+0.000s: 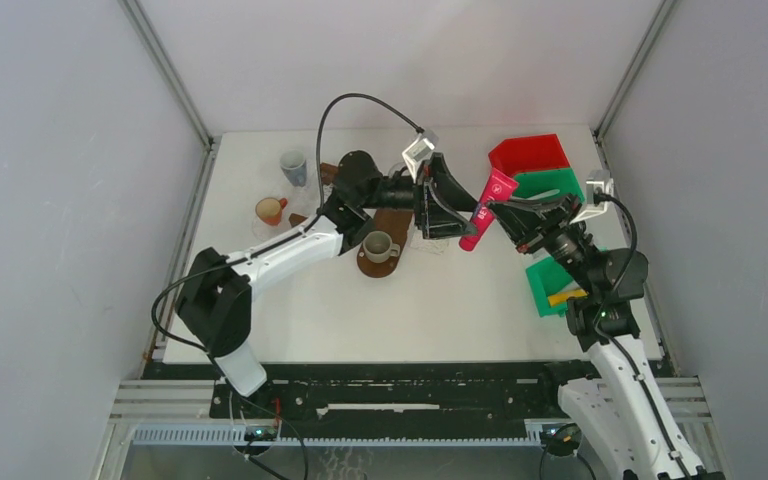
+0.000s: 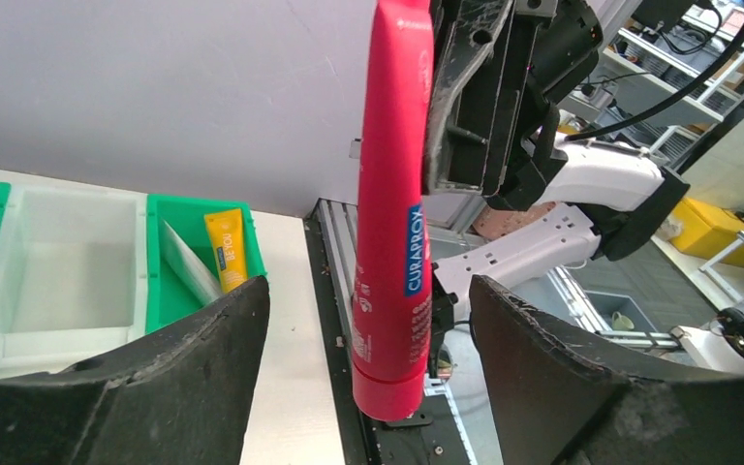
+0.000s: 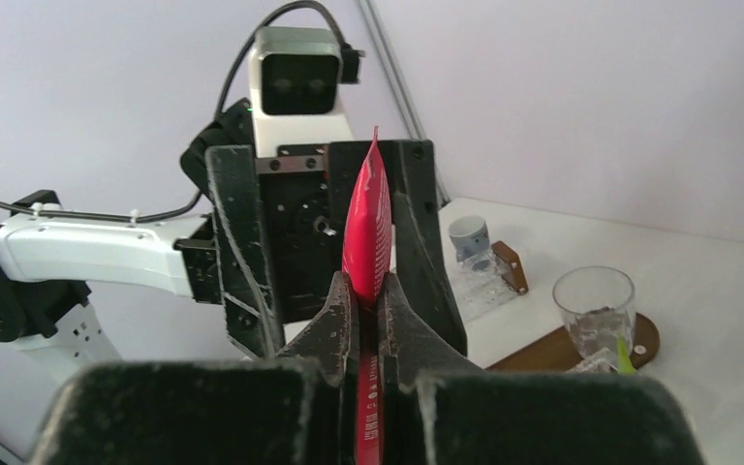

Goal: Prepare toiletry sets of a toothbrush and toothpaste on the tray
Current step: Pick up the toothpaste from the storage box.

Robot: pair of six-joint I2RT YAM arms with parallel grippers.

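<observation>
Right wrist | right gripper (image 3: 366,293) pinching toothpaste (image 3: 368,218) | left gripper (image 2: 368,295) spread | toothpaste bottom cropped

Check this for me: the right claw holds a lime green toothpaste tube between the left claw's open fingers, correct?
Not quite: the toothpaste tube is pink-red, not lime green, as the left wrist view shows. The right claw does hold it between the open fingers of the left claw.

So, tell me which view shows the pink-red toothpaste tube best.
Left wrist: the toothpaste tube fills the frame lengthwise, label readable, inside the open left gripper. Top external shows it small; right wrist sees it edge-on, clamped by the right gripper.
</observation>
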